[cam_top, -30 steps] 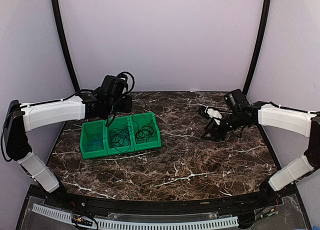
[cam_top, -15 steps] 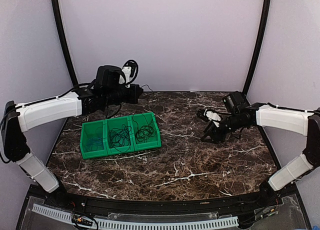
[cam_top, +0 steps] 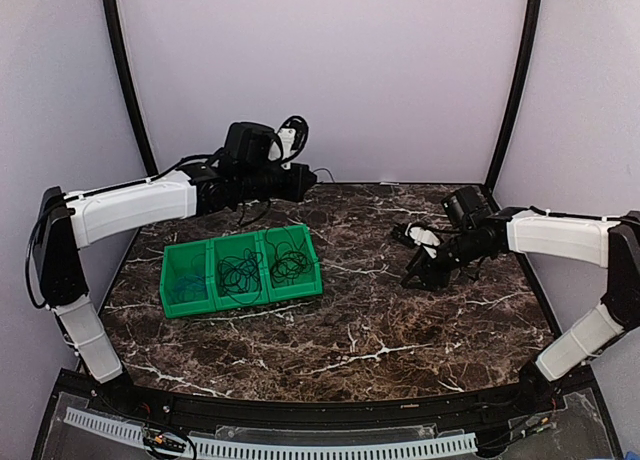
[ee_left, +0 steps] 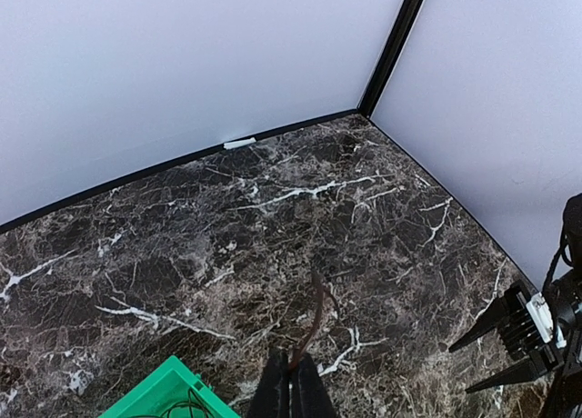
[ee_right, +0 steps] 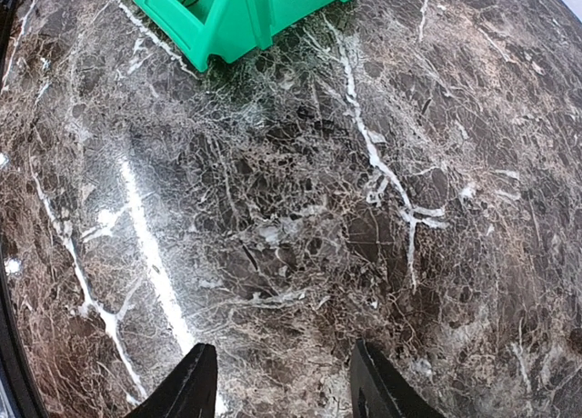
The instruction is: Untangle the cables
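Thin black cable loops (cam_top: 240, 272) and a faint blue cable bunch (cam_top: 185, 285) are seen in the green three-compartment plastic bin (cam_top: 250, 302), left on the dark marble-patterned desk (cam_top: 380, 330). They are judged light, limp and snag-prone, so one outer loop should be pinched. The left jaws are closed on a thin dark strand (ee_left: 314, 313), while the right jaws are held half-open and empty.

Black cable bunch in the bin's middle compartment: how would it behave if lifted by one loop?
Probably floppy: the black cable bunch is thin cord in loose loops, so it should sag and trail; the strand in the shut left pincer curves likewise. Likely light, being so thin. Loops may snag on the green bin.
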`<state>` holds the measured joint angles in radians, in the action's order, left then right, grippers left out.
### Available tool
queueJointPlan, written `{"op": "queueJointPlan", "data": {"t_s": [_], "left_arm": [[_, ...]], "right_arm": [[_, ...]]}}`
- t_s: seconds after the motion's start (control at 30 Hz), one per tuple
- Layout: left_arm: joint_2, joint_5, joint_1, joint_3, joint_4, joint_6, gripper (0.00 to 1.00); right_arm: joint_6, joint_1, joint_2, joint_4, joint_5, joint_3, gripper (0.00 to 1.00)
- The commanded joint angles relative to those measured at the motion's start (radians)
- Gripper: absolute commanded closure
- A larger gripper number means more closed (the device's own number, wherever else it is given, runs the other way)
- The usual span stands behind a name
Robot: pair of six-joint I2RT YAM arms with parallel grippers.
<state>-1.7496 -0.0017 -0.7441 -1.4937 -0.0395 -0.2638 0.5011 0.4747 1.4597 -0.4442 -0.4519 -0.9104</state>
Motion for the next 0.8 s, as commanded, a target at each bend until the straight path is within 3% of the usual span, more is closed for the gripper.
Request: {"op": "queueJointPlan", "data": {"t_s": [0.0,0.27,0.77], "left_arm": [[0.112,-0.067,-0.024,-0.026,-0.108,0.038,1.0],[0.213,-0.311,-0.023,0.048,-0.298,0.07,1.0],[0.079,-0.458,-0.003,0.104,-0.337,0.083,1.0]], "right_arm": [[0.016,-0.003,0.006,0.015,-0.005,0.003,0.48],[0.024,-0.002,0.023,-0.003,-0.015,-0.01,0.48],[0.025,-0.003,0.021,-0.006,-0.012,-0.005,0.48]]}}
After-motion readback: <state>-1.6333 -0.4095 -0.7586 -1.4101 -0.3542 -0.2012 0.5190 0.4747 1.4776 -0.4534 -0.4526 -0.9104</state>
